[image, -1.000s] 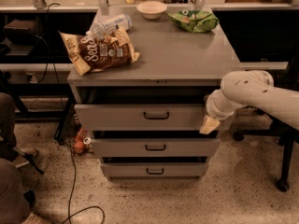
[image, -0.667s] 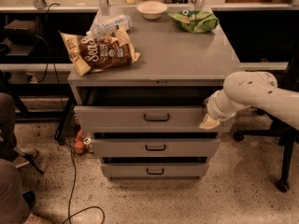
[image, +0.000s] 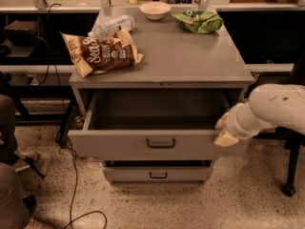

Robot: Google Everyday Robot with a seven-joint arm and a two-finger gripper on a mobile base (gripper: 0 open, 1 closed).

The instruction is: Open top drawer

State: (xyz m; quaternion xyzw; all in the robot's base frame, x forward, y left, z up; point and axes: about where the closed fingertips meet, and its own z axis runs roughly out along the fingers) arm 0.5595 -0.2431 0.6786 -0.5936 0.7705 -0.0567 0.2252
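Observation:
The top drawer [image: 119, 144] of the grey metal cabinet stands pulled far out toward me. Its deep grey inside [image: 157, 111] shows and looks empty. A small black handle [image: 160, 142] sits at the centre of its tall front panel. My gripper [image: 224, 131], on a white arm [image: 279, 109] coming in from the right, is at the right end of the drawer front, against its upper corner. A shallower drawer [image: 157, 174] below is shut.
On the cabinet top [image: 190, 56] lie a brown chip bag [image: 102, 54], a water bottle [image: 112, 25], a white bowl [image: 155, 9] and a green bag [image: 198, 20]. A person's leg [image: 9, 142] is at the left. A cable [image: 71, 185] runs across the floor. A caster [image: 288, 190] stands at the right.
The top drawer has slid out from nearly shut to wide open. My gripper has moved toward me along with its right end.

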